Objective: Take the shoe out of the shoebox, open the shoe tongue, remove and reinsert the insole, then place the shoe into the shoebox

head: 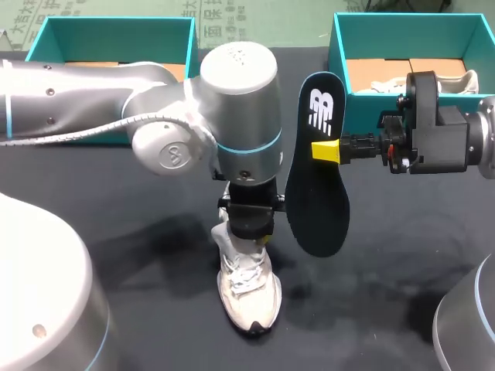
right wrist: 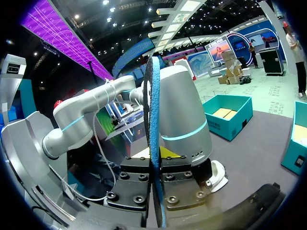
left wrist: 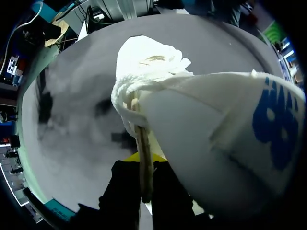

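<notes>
A white shoe point(head: 249, 290) stands on the black table, toe toward the front edge. My left gripper point(head: 249, 226) points straight down at its heel end. In the left wrist view that gripper point(left wrist: 144, 165) is shut on a thin edge of the shoe's point(left wrist: 206, 134) upper, with the laces point(left wrist: 153, 72) just ahead. To the right, my right gripper point(head: 326, 151) holds the black insole point(head: 317, 193) upright in the air beside the left wrist. The right wrist view shows the insole point(right wrist: 154, 110) edge-on, pinched between the right gripper's point(right wrist: 155, 158) fingers, and the shoe point(right wrist: 218, 173) low beyond it.
Two teal shoeboxes stand along the table's far edge: one point(head: 116, 35) at the back left, one point(head: 340, 46) at the back right with another pale shoe point(head: 387, 83) inside. My left arm point(head: 93, 97) stretches across the left half of the table.
</notes>
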You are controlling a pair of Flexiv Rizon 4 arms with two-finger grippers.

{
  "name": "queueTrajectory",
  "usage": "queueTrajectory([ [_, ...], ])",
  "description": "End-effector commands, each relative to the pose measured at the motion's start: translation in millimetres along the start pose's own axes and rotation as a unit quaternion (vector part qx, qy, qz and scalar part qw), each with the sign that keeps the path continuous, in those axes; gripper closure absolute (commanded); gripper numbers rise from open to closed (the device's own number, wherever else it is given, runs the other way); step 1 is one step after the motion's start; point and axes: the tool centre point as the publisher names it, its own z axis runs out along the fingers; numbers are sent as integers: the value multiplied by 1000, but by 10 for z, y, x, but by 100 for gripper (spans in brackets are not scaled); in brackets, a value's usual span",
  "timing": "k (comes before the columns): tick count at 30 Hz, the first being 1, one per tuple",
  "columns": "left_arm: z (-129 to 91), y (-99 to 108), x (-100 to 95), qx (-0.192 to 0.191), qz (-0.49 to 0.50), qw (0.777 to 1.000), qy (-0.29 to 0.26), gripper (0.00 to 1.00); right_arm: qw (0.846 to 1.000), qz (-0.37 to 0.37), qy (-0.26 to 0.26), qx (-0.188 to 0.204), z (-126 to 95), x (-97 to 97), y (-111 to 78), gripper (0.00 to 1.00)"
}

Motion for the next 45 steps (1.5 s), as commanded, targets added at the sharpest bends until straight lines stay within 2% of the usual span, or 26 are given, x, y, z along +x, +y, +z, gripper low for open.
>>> queueTrajectory([
  [1,72,57,-96,2,6,1000,6,100,1000,0,-2,-1,13,10,-18,100],
  [7,58,118,-142,-4,11,1000,1,100,1000,0,-2,-1,13,10,-18,100],
  [10,6,135,-146,-12,12,1000,-5,78,1000,0,-2,-1,13,10,-18,100],
  [12,-42,141,-140,-20,13,1000,-11,59,1000,0,-2,-1,13,10,-18,100],
  [14,-85,146,-134,-24,13,1000,-15,50,1000,0,-2,-1,13,10,-18,100],
  [16,-120,149,-130,-29,14,999,-19,26,1000,0,-2,-1,13,10,-18,100],
  [21,-253,164,-110,-47,8,998,-36,0,1000,0,-2,-1,13,10,-18,100],
  [30,-769,313,9,-108,-56,983,-138,0,1000,0,-2,-1,13,10,-18,100],
  [39,-1250,425,102,-163,-48,955,-245,0,1000,0,-2,-1,13,10,-18,100],
  [45,-1520,429,92,-168,-36,934,-314,0,1000,0,-2,-1,13,10,-18,100],
])
